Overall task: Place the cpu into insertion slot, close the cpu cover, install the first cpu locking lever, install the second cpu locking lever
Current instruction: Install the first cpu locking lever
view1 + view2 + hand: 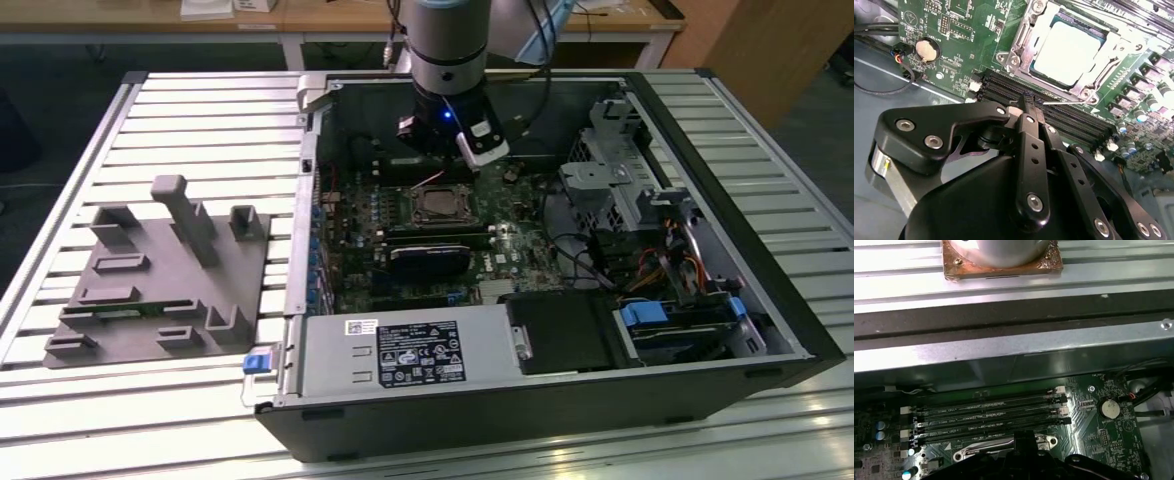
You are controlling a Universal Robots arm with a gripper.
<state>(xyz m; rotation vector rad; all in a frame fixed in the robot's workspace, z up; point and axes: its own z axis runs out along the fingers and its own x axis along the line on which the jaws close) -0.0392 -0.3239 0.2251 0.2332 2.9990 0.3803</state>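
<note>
While I watch through the second wrist view, the nearest thing is the black gripper point(1026, 102), its two fingers point(1029, 150) drawn together to a narrow tip with no gap between them. A thin silvery rod point(1066, 101) runs away from just beside that tip; I cannot tell whether the fingers pinch it. Directly under the tip lie the long black memory slots point(1074, 122) of the green motherboard point(954, 20). Just beyond the slots is the socket, where the cpu point(1066, 47) lies flat with its pale metal face up, and the cpu cover point(1074, 89) lies down around it, framing that face. A round coin battery point(927, 49) sits on the board well apart from the socket. In the exterior view, the arm point(447, 40) reaches down into the open computer case point(534, 400), ending just behind the socket in the middle of the board. The case lies on a slatted metal table point(200, 110), and a grey moulded holder point(160, 280) rests near it toward the exterior view's left.
</note>
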